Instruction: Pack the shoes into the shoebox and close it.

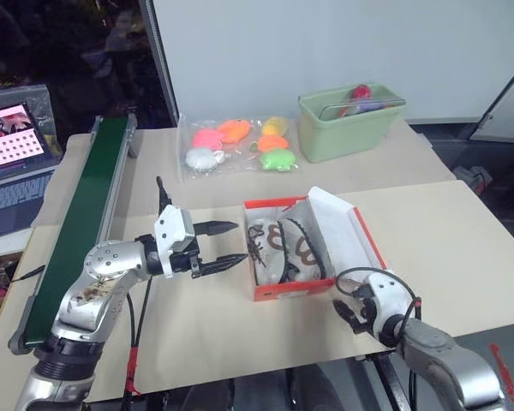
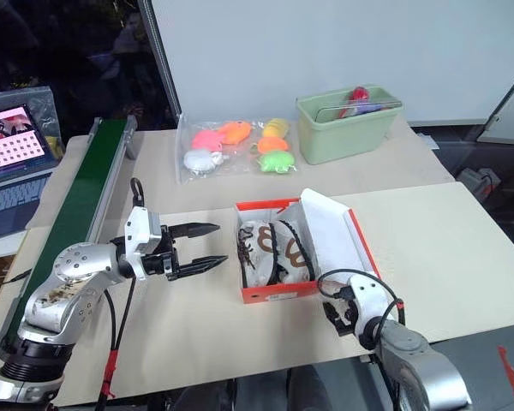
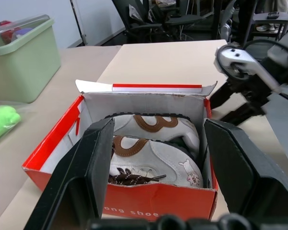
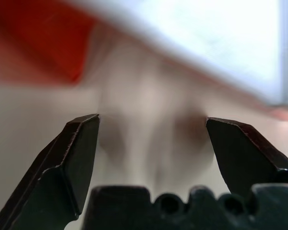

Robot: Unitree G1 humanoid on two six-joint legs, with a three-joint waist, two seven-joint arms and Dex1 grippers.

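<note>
Shoes [image 1: 283, 248] inside shoebox [image 1: 313, 287], lid [image 1: 338, 229] propped open along right side; right gripper [image 1: 349, 312] nearer, empty, spread wide; left gripper [image 1: 227, 245] empty, half open, faces box end

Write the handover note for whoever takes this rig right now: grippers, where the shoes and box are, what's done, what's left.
Left gripper: open, empty, level, pointing at the shoebox from its left side.
Right gripper: open, empty, low by the box's near right corner.
Shoes: both inside the box, side by side.
Lid: open, leaning up over the right side.
Done: shoes packed.
Left: swing the lid over and shut it.
</note>
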